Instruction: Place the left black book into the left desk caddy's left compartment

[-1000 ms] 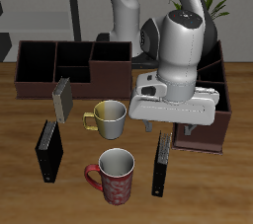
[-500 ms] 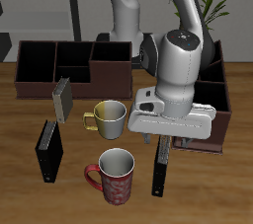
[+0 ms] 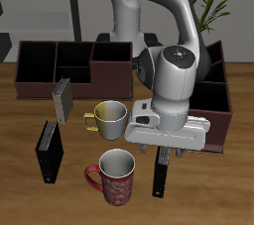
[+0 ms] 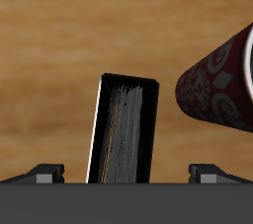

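The left black book [image 3: 160, 176] stands upright on its edge near the table's front edge, beside the red patterned mug [image 3: 116, 175]. My gripper [image 3: 164, 154] hangs open right above the book's top, one finger on each side. In the wrist view the book [image 4: 126, 129] stands centred between my fingertips [image 4: 44, 172], with the gripper [image 4: 126, 175] open and holding nothing. The left desk caddy [image 3: 221, 98], dark brown, stands just behind my arm and is largely hidden by it; some of its compartments still show.
The red mug also shows in the wrist view [image 4: 222, 78], close beside the book. An olive mug [image 3: 109, 118], a grey book [image 3: 63, 98] and a second black book [image 3: 47, 150] stand farther over. Another dark caddy [image 3: 69, 62] stands at the back.
My gripper has moved toward the table's front edge and down, from beside the left caddy to just above the black book. The book and the mugs have not moved.
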Controlling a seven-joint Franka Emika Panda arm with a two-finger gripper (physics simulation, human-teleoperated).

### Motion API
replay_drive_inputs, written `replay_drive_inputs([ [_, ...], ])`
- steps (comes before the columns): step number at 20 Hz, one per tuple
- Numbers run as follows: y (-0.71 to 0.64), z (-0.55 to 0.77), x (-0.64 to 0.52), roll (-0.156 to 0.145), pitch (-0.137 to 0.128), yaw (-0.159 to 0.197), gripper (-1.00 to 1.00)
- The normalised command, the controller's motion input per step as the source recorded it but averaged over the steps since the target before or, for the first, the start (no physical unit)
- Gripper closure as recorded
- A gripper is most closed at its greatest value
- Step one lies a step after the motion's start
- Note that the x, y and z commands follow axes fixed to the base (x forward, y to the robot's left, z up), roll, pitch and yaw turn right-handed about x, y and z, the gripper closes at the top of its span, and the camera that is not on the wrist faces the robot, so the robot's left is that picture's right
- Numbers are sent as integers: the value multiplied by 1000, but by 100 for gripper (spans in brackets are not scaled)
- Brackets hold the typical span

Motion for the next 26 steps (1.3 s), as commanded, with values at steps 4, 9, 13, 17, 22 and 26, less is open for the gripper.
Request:
replay_drive_inputs([
  [4, -86, -289, 41, 27, 55, -39, -100],
  [9, 40, -57, -27, 9, 2, 3, 100],
  [13, 120, 38, 13, 19, -1, -6, 100],
  [17, 149, 153, -59, 27, -21, 7, 100],
  [22, 145, 672, -174, 24, -93, 14, 100],
  [26, 125, 872, -289, 25, -111, 18, 100],
])
